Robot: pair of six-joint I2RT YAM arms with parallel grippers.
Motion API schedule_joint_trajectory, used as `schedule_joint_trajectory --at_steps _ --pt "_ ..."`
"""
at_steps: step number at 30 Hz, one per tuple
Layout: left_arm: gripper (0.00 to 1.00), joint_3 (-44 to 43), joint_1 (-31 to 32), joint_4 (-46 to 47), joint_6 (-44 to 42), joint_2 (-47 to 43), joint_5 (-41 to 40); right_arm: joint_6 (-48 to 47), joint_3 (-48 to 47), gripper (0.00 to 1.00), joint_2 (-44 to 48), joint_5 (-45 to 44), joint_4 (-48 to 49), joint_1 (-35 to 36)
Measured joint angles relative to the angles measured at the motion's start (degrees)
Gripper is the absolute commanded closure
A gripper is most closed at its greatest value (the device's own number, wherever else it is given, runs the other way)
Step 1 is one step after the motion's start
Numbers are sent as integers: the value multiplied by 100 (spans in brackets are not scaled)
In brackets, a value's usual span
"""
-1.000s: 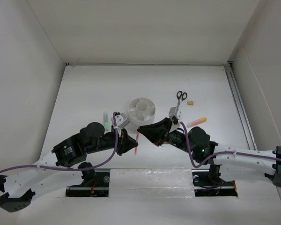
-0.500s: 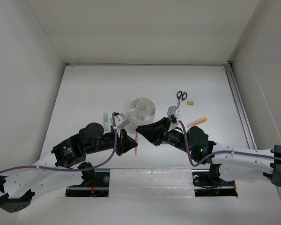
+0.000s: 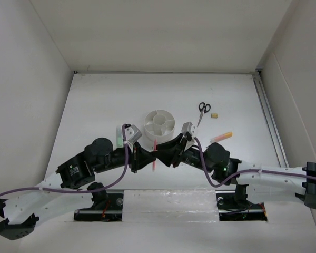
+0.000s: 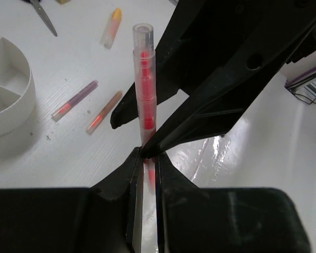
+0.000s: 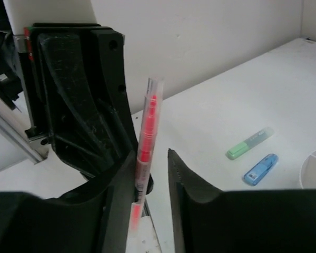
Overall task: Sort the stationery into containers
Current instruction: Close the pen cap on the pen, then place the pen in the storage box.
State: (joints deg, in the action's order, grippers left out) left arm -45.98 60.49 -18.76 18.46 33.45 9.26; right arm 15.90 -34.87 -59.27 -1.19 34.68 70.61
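My left gripper (image 4: 147, 158) is shut on a thin red pen (image 4: 144, 79) and holds it upright above the table; in the top view the left gripper (image 3: 146, 157) and the pen (image 3: 155, 154) sit in front of the round white organizer (image 3: 159, 123). My right gripper (image 5: 151, 155) is open with its jaws either side of the same pen (image 5: 146, 126), which rests against one finger. In the top view the right gripper (image 3: 162, 154) meets the left one tip to tip. Two more pens (image 4: 73, 99) lie on the table.
Black-handled scissors (image 3: 202, 110), a tan eraser (image 3: 215, 114) and an orange-yellow marker (image 3: 221, 136) lie right of the organizer. A green marker (image 5: 249, 143) and a blue marker (image 5: 260, 168) lie to its left. White walls enclose the table.
The right gripper has opened and its jaws now bracket the pen. The left gripper has lifted the pen slightly toward it.
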Motion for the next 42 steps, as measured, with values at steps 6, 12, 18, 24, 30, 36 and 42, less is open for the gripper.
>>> schedule_joint_trajectory --at_steps 6,12,18,24,30,36,42 --pt "100 0 7 17 4 -31 57 -4 4 40 61 -140 -57 -15" --pt "100 0 20 219 7 -20 107 81 94 31 385 -334 -234 -22" --pt "100 0 15 485 11 24 -83 199 210 27 903 -308 -525 0" --pt "100 0 15 608 50 114 -278 227 210 27 1473 -293 -726 0" --pt "100 0 15 822 289 284 -940 162 212 26 2413 -560 -1307 0" --pt "100 2 15 1665 417 857 -2288 -9 127 26 3289 -1029 -1897 0" --pt "100 111 13 2782 109 1825 -3698 -98 50 26 3333 -1075 -2352 -2"
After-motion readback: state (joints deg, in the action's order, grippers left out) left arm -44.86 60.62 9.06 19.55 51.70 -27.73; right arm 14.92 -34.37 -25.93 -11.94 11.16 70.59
